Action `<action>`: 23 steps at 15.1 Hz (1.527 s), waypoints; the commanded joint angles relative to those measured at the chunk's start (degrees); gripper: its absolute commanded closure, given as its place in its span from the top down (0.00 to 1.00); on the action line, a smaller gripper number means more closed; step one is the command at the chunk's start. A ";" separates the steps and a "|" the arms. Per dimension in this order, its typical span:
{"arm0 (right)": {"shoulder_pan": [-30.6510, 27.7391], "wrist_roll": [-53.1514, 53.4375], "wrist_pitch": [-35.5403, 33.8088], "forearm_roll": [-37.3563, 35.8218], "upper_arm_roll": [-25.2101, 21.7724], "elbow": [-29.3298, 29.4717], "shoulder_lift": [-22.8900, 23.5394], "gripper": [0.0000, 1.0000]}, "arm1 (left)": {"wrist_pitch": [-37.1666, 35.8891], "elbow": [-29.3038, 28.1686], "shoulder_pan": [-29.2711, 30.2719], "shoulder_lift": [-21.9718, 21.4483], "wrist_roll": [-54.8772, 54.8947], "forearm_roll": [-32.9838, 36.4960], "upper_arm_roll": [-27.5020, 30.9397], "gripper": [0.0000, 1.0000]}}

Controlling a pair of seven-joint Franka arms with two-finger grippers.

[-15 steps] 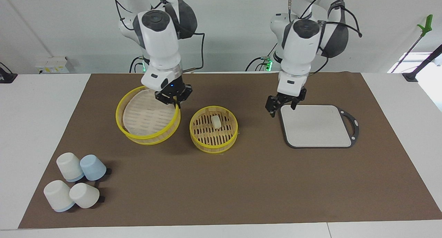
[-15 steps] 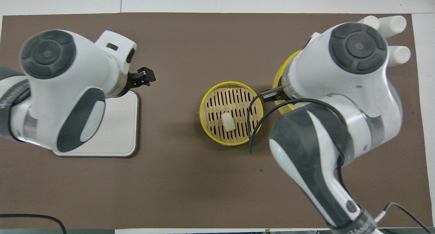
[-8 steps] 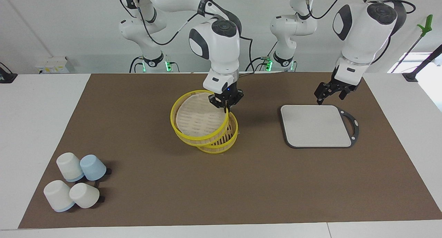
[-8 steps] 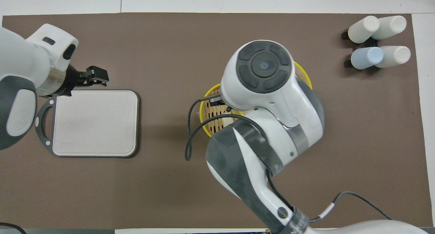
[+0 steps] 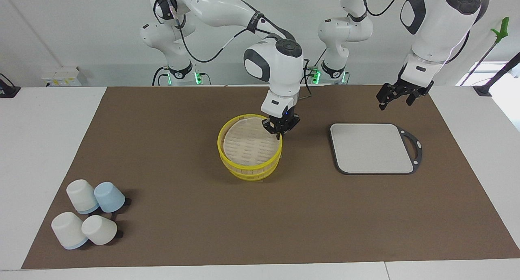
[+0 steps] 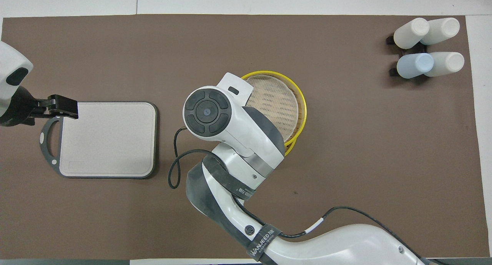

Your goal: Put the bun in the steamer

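Now the round yellow-rimmed bamboo steamer lid [image 5: 248,144], a second ago off at centre-left of the facing view, is held tilted just above the beige slatted steamer basket [image 5: 254,171] at mid-frame; the right gripper [image 5: 279,130] stays clenched on its rim; the small cream-white bun, lying in the open basket a second ago, is now hidden beneath, but placement is still under way; the left gripper [image 5: 396,99], fingers spread and empty, has risen clear of the grey cutting board [image 5: 371,148] at upper right.

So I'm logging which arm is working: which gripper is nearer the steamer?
Right. The right gripper is shut on the rim of the steamer, on its upper tier. The left gripper hangs open in the air near the cutting board, well apart from the steamer.
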 commanded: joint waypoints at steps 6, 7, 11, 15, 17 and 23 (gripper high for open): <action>-0.08 1.78 4.10 -0.77 0.25 -7.14 -3.04 0.00 | -6.22 0.07 0.17 -2.31 3.83 -3.36 0.60 1.00; -0.08 2.31 5.32 -0.77 0.25 -8.37 -3.31 0.00 | -6.14 -0.11 0.17 -2.40 4.54 -3.53 0.60 1.00; 1.50 4.07 6.57 -0.68 0.25 -10.23 -4.19 0.00 | -7.45 0.51 -0.18 -2.22 4.55 -4.58 0.95 1.00; 2.38 6.18 6.74 -0.68 0.25 -10.32 -4.28 0.00 | -9.73 4.28 -0.45 -1.87 4.37 -6.79 1.92 1.00; 2.29 6.10 6.92 -0.68 0.25 -11.02 -4.45 0.00 | -9.74 4.46 -0.45 -1.87 4.37 -6.79 2.01 1.00; 2.21 6.10 7.88 -0.77 0.33 -12.16 -4.89 0.00 | -9.56 4.55 -0.53 -1.70 4.73 -6.17 1.74 1.00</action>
